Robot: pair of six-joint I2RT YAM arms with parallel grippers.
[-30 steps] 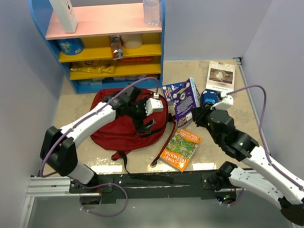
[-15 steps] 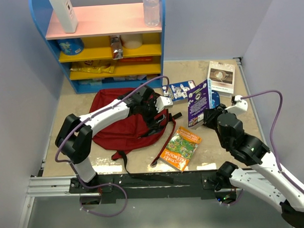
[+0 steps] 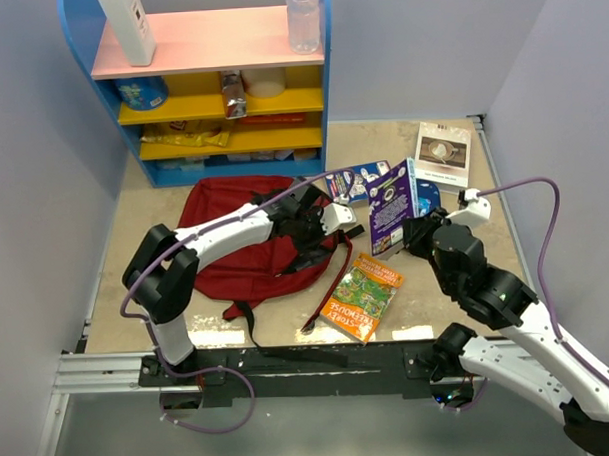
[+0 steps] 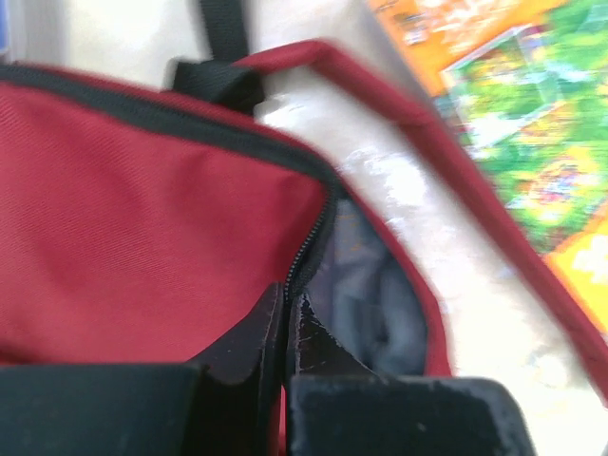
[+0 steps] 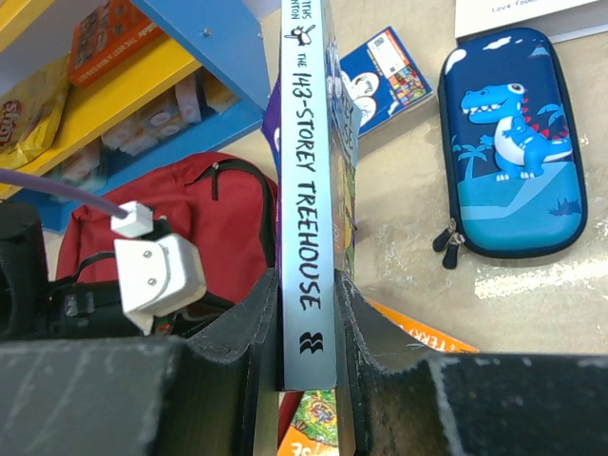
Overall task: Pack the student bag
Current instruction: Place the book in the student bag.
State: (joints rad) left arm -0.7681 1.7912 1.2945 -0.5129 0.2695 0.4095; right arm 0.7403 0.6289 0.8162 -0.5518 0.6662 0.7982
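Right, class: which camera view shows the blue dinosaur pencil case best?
The right wrist view: the whole pencil case lies in plain sight, dinosaur print and zip pulls clear. The top external view shows only a blue sliver of it behind the upright purple book. The left wrist view misses it.

Overhead view high, facing down-forward, wrist views close-in — all share student bag (image 3: 241,270)

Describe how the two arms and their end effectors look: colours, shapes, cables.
The left arm and right arm both have smooth white links joined by bulky black joints. A purple cable loops along each, plugging into a small white block near the wrist. The left end effector and right end effector are black, each with two tapering fingers, scuffed at the edges.
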